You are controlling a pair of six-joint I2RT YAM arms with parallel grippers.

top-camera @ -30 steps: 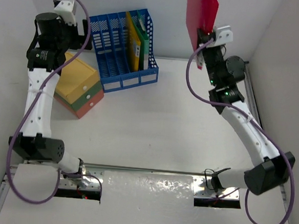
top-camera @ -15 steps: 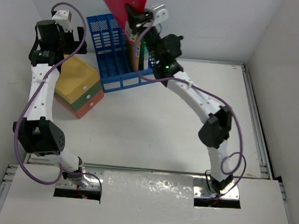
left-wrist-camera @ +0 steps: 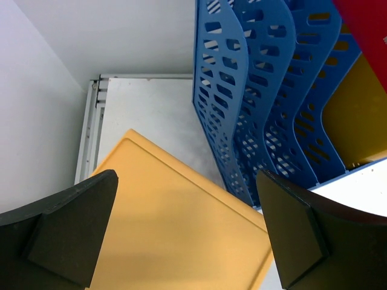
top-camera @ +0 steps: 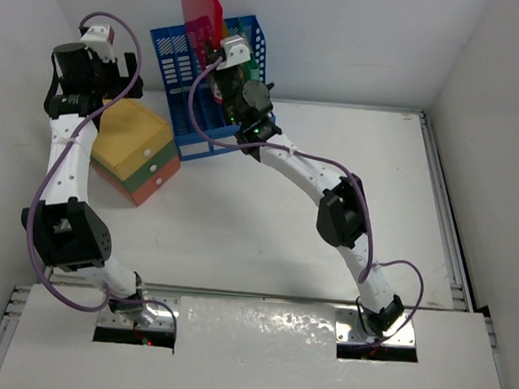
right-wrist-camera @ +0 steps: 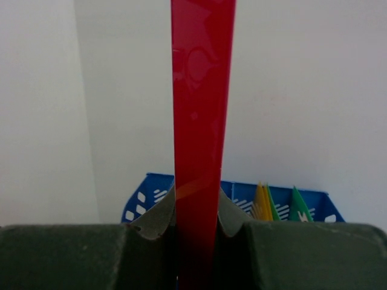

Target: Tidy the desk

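Swinging leftward from the right wall, the right arm is now stretching across the surface [top-camera: 239, 238] to the blue file rack [top-camera: 179, 91].

The right tool [right-wrist-camera: 196, 226] is clamping one red folder [right-wrist-camera: 202, 90], holding it upright and edge-on above the rack, while the elbow is bending over mid-surface. The left arm is standing tall along the left wall, and the left tool [left-wrist-camera: 181, 232] is hanging with its fingers spread wide apart over the drawer box [top-camera: 133, 150], gripping nothing. Two arms, one rack, one drawer box and one red folder are showing. The white surface is lying beneath everything, enclosed by white walls.
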